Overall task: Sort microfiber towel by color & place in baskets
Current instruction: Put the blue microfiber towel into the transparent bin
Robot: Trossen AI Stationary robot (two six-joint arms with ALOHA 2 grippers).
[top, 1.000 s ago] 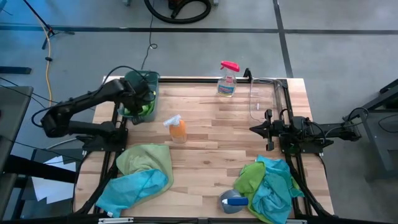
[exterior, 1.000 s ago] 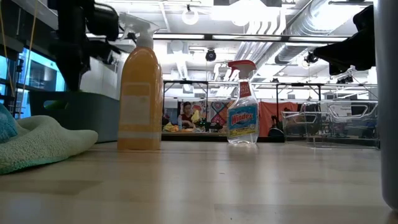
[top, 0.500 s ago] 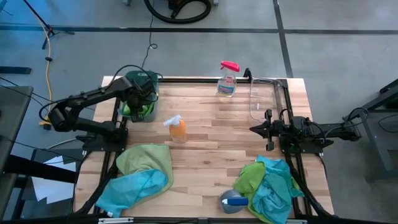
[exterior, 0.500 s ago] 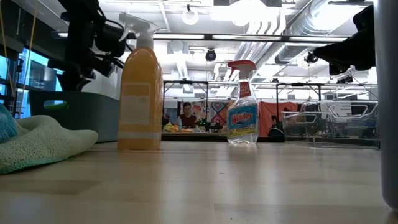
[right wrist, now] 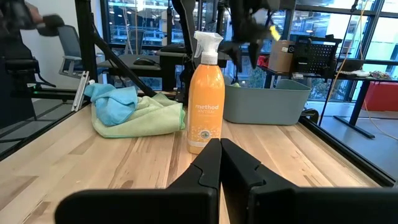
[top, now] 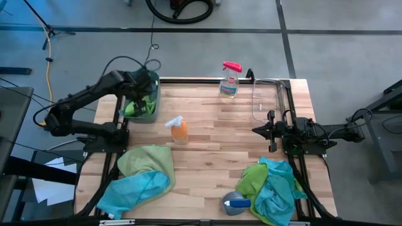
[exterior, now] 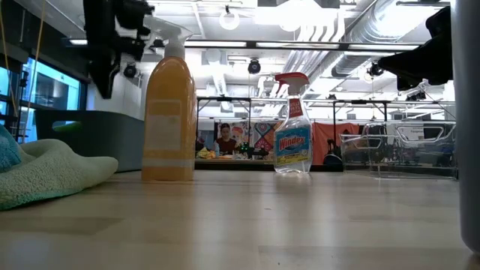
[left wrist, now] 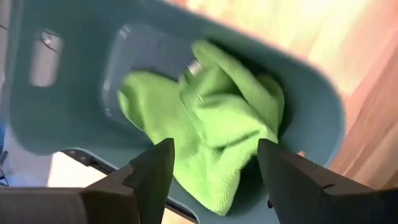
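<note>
Facing right gripper (right wrist: 219,163): orange spray bottle (right wrist: 206,93) labelled "method".

1. The left gripper (top: 142,90) hangs with fingers apart over the teal basket (top: 152,113), which holds a green towel (left wrist: 211,112).
2. The orange bottle (top: 179,130) stands near this basket.
3. Bare table (top: 220,135) lies between the orange bottle and the right gripper (top: 256,130).
4. Towel heaps (top: 141,176) cover the front corners.

Towel (left wrist: 211,118) in tub (top: 149,100), rear-left; L hand (left wrist: 211,177) above; bottle (top: 179,130) front-right of tub.
</note>
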